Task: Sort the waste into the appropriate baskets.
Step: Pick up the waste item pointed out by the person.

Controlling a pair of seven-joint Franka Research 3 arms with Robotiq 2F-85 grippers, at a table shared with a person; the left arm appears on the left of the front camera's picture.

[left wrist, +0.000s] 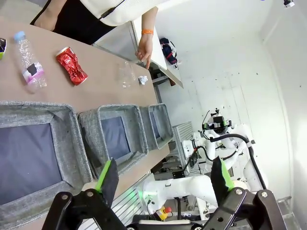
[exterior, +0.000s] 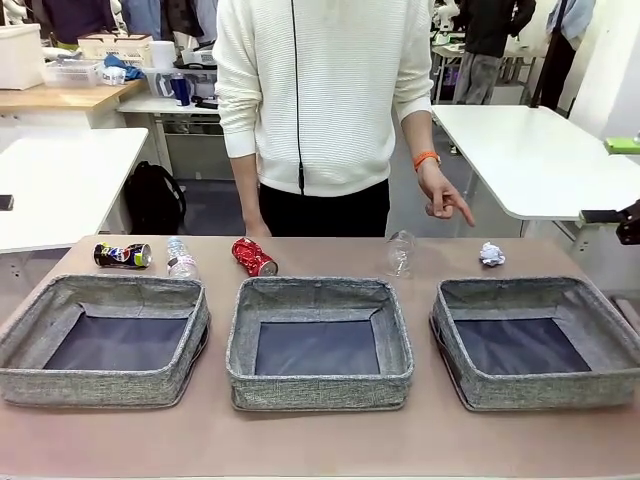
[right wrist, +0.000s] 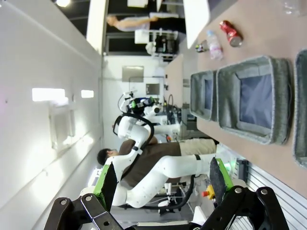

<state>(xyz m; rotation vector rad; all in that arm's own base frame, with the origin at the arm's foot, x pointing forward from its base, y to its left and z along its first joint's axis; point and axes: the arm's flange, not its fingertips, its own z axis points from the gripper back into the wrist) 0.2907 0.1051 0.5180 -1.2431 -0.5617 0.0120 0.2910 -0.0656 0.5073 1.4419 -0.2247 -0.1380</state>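
Tabletop [exterior: 320,440]: dark can [exterior: 122,256] laid crosswise, red can [exterior: 254,257] diagonal, bottle [exterior: 181,259] cap aimed at person [exterior: 325,100]. Hand [exterior: 445,200] held low, finger pointed twd paper ball [exterior: 491,254]. L gripper [left wrist: 162,165], R gripper [right wrist: 162,167] spread, empty.

no legible print on the dark can [exterior: 122,255], red can [exterior: 254,257] or bottle [exterior: 182,259].

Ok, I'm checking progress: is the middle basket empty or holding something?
Empty: the middle basket shows a bare dark bottom, and the crushed red can lies on the table beyond it.
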